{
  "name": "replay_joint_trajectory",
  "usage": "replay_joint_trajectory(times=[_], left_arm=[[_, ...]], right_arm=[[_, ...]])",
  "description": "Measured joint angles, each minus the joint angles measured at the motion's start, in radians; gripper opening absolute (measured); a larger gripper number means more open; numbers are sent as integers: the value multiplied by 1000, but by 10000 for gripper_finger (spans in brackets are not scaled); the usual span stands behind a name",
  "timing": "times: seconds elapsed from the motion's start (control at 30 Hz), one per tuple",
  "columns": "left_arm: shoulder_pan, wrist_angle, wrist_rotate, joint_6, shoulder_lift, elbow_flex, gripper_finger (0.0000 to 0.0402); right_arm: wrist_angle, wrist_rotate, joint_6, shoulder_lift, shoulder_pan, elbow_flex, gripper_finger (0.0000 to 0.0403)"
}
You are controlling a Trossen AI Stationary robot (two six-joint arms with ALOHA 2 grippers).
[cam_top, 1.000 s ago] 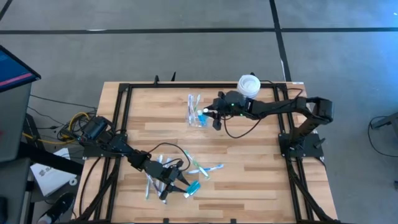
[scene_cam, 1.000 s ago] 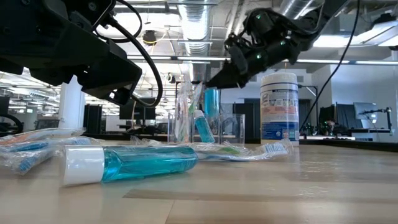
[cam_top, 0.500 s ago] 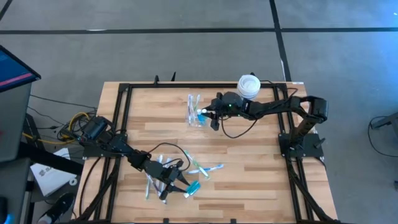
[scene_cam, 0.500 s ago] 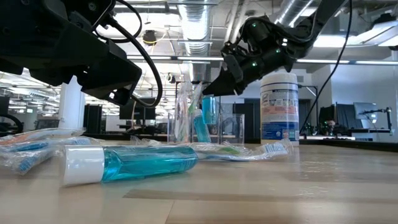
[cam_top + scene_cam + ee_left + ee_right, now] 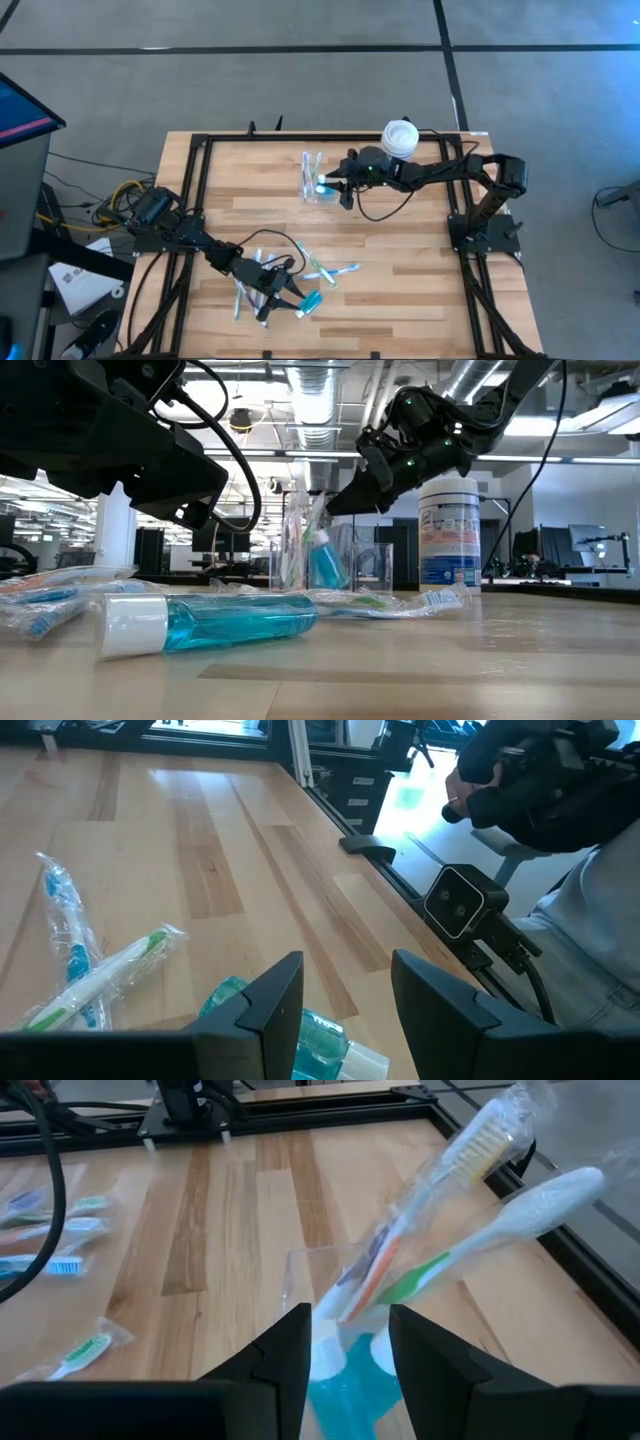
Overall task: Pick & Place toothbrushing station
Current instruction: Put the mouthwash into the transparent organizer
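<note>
Taking the white jar [image 5: 400,139] at the table's far right as the landmark, the left gripper [image 5: 283,297] waits well away from it, toward the near left corner, over a scatter of wrapped toothbrushes [image 5: 330,271] and a blue mouthwash bottle [image 5: 210,623]; its fingers [image 5: 268,1005] stand apart with nothing between them, the bottle lying just below. The organizer [image 5: 315,182], a clear box with upright pockets, stands to the left of the jar and apart from it, with wrapped toothbrushes [image 5: 470,1210] leaning out of it. The right gripper [image 5: 335,185] sits between the organizer and the jar, right against the organizer's jar-facing side, its arm running back past the jar. Its fingers are parted, and a small blue bottle [image 5: 322,560] shows directly beyond them, down inside the organizer; whether the tips are touching it I cannot tell, but it looks let go rather than gripped. So the organizer lies straight ahead of the right gripper's tips, its pockets opening upward, and the right arm is by far the nearer. Any further move probably calls for lifting clear of the leaning toothbrushes.
</note>
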Motion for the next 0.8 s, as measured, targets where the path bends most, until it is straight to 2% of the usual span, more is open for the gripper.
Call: replay_joint_trajectory(times=[0.8], left_arm=[[0, -1, -4, 0, 0, 0, 149]], right_arm=[[-4, -23, 14, -8, 37, 0, 127]])
